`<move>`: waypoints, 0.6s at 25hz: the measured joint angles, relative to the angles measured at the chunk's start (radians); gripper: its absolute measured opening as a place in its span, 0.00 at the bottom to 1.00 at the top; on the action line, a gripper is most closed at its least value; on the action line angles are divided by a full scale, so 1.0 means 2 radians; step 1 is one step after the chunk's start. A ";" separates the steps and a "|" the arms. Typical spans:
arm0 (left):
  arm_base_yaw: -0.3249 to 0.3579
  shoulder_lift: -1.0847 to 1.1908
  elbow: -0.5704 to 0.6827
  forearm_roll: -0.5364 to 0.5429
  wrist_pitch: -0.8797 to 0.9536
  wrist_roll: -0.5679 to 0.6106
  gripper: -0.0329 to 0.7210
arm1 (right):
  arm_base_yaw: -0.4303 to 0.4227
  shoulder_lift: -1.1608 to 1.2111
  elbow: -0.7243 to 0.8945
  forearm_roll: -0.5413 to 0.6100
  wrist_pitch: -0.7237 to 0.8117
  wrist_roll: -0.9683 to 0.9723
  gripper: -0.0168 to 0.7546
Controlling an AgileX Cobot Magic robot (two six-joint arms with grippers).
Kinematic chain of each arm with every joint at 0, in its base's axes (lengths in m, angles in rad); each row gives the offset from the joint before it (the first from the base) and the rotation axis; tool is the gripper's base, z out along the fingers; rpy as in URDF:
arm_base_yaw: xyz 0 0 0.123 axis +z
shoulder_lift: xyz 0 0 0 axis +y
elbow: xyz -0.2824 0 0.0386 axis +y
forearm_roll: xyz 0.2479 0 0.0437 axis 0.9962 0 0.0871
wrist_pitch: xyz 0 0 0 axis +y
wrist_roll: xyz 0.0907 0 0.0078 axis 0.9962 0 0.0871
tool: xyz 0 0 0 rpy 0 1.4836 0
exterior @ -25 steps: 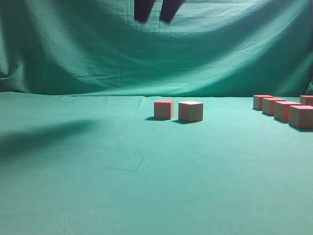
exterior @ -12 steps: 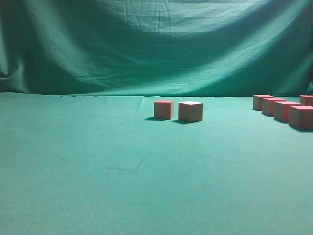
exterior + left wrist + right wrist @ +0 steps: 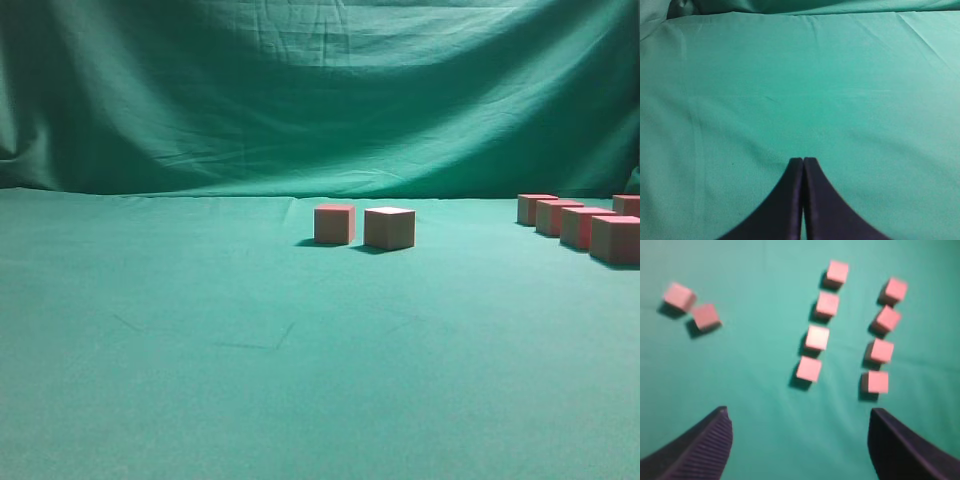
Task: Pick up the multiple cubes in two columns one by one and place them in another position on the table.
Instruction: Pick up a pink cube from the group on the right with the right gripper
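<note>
Plain green cloth over the counter [image 3: 200,380] and the backdrop [image 3: 300,100] alike. Reddish-pink tops and duller tan-pink sides on the cubes [image 3: 390,228]. Dark, near-black fingers [image 3: 700,450] on the right end effector [image 3: 800,445], finely ribbed inside.

Overall light: dim and even in the exterior view, with a heavy green cast from the cloth.
Backdrop [image 3: 320,90]: darkest toward the upper corners and far left edge; folds show as soft dark bands.
Table [image 3: 200,350]: mid-bright, no glare; faint creases visible.
Shadows: the two centre cubes [image 3: 364,226] throw short dark shadows to their left; in the right wrist view every cube [image 3: 810,369] has a shadow on its left and lower side.
Sharpness: exterior view slightly soft and grainy; right wrist view blurred throughout, cube edges smeared.
Left wrist view: brighter, evenly lit cloth; dark fingers [image 3: 790,200] featureless.
</note>
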 joint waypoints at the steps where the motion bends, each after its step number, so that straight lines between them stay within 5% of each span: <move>1: 0.000 0.000 0.000 0.000 0.000 0.000 0.04 | -0.007 -0.001 0.030 0.000 -0.002 0.009 0.76; 8: 0.000 0.000 0.000 0.000 0.000 0.000 0.04 | -0.059 0.009 0.184 0.031 -0.088 0.032 0.76; 15: 0.000 0.000 0.000 0.000 0.000 0.000 0.04 | -0.105 0.102 0.199 0.063 -0.174 0.030 0.76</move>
